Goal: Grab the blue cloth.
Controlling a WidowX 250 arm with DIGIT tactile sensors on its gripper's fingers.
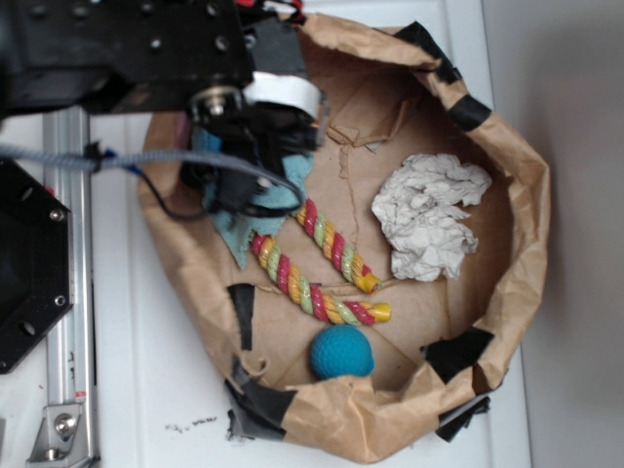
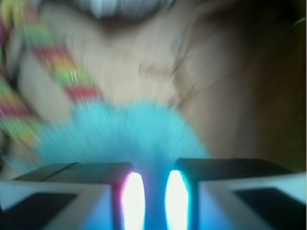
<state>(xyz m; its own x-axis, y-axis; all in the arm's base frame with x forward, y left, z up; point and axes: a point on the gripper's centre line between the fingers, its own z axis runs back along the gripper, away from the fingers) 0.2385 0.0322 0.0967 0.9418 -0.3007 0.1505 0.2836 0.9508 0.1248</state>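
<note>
Gripper (image 2: 155,191): fingers pinched in close on a fold of the blue cloth (image 2: 129,134), blurry up close.
Blue cloth: left side of the paper bag tray (image 1: 507,292), mostly under the arm (image 1: 127,44).
Neighbours: two striped ropes (image 1: 322,268) just beside it; teal ball (image 1: 341,352) near the front; white paper wad (image 1: 429,219) well apart.
Writing: none readable.

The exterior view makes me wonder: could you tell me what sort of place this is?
Probably a lab tabletop rig for robot grasping trials: a taped brown paper bin on a white surface holds assorted test items, such as the blue cloth, rope toys and a knitted ball.
</note>
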